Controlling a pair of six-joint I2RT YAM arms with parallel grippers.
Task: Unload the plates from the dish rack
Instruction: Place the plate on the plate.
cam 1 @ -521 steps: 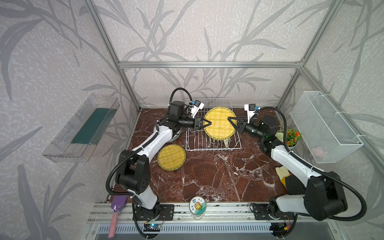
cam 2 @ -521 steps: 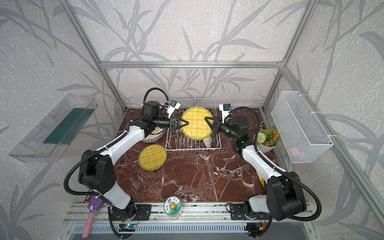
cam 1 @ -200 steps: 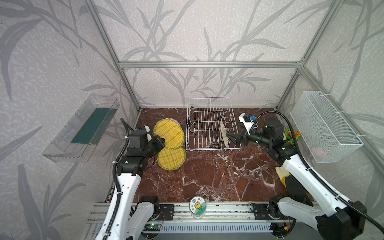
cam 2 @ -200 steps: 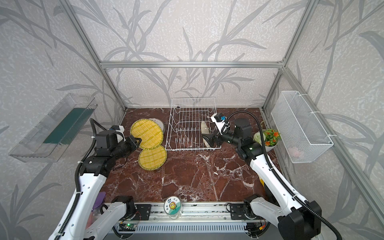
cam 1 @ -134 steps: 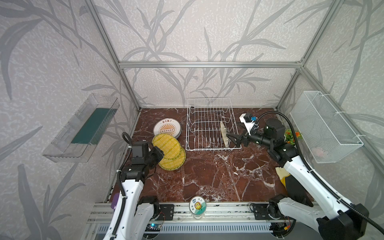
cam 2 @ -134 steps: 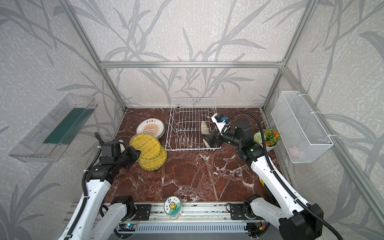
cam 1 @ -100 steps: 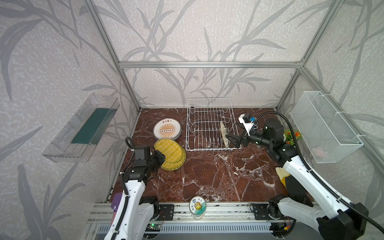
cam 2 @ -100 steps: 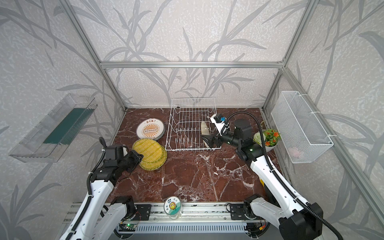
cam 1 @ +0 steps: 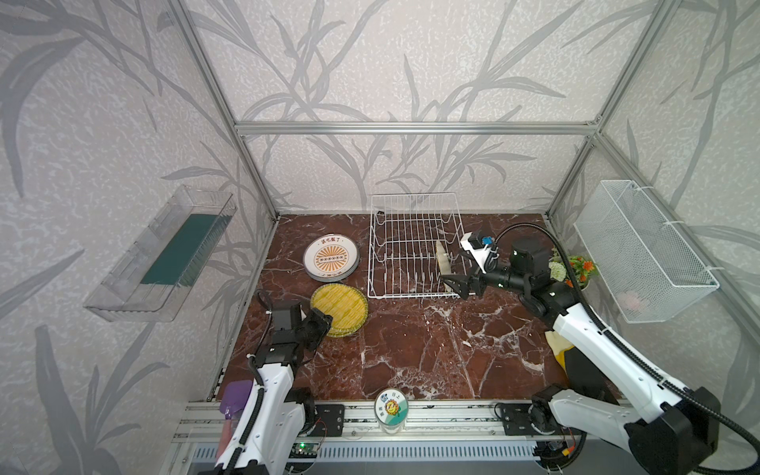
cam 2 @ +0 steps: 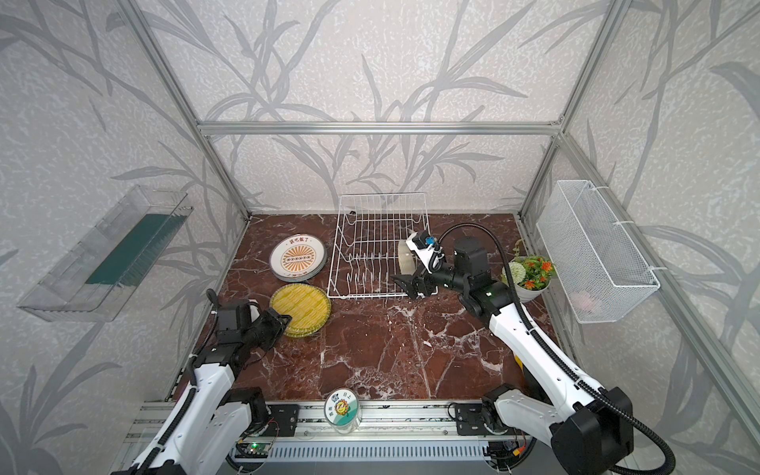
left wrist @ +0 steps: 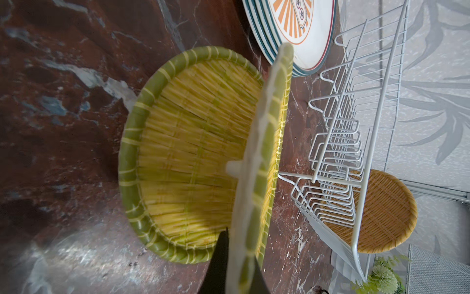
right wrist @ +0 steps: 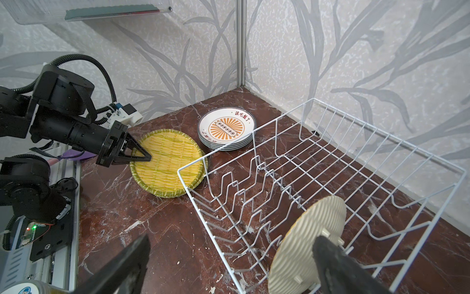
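Down comes the yellow woven plate: the left hand has swung it from beside the ceramic stack to just over its twin on the tabletop, rim still clamped. The right hand has edged left. It's spread wide and empty, just beside the last tan plate, which stands on edge at the dish rack end nearest it. Right arm's pick, surely.

Holds left gripper low at near left, jaws pinched shut; reaches right gripper leftward from far right, forearm level, jaws spread wide.
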